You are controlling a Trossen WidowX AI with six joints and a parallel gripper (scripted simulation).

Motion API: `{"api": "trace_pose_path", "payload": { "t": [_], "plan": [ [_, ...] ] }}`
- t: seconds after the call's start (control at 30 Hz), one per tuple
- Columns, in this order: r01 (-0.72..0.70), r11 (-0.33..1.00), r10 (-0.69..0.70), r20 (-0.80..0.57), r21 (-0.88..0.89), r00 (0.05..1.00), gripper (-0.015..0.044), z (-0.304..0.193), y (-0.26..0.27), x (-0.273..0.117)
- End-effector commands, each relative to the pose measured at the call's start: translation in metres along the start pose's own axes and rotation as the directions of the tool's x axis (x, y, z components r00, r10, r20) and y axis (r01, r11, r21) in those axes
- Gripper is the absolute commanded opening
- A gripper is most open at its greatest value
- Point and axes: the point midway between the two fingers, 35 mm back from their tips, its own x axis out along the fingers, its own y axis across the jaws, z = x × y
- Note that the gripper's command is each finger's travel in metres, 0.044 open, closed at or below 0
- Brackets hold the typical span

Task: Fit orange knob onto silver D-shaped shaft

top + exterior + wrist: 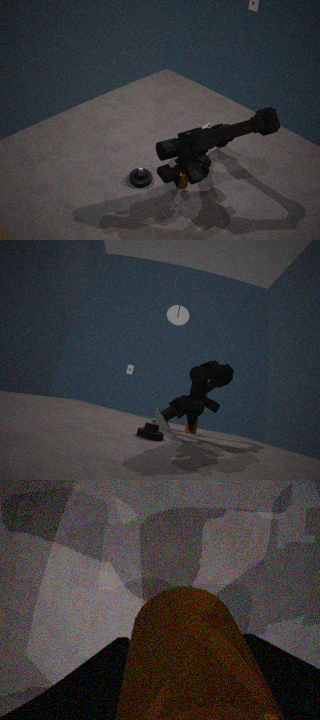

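The orange knob [183,182] [195,426] [187,665] is upright between the fingers, its bottom a little above the table. My gripper [181,180] [191,429] [185,647] is shut on it, with one dark finger on each side in the wrist view. The round black pedestal [139,182] [149,435] stands to the left of the knob in the top and exterior views. Its short silver shaft [140,170] [153,420] points up from the middle, with nothing on it. The knob's underside and hole are hidden, and I cannot tell which way the shaft's flat faces.
A pale, thin wedge shape [162,422] shows beside the pedestal in the exterior view. Arm shadows cover the table [103,160] around the knob. An orange-brown patch [3,232] shows at the lower left corner. A clock [173,316] hangs on the wall.
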Motion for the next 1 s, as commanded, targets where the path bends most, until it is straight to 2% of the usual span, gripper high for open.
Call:
{"api": "trace_pose_path", "payload": {
  "t": [0.0, 0.47, 0.7, 0.97],
  "plan": [
    [0.017, 1.000, -0.017, -0.008, -0.001, 1.000, 0.0000, -0.001, -0.004, -0.022],
    [0.047, 0.999, -0.047, -0.007, 0.019, 0.999, 0.0000, -0.001, 0.004, -0.103],
    [0.074, 0.997, -0.073, -0.006, 0.023, 0.997, 0.0000, 0.000, 0.005, -0.107],
    [0.232, 0.972, -0.232, -0.011, 0.028, 0.973, 0.0000, 0.001, 0.007, -0.120]
  ]
}}
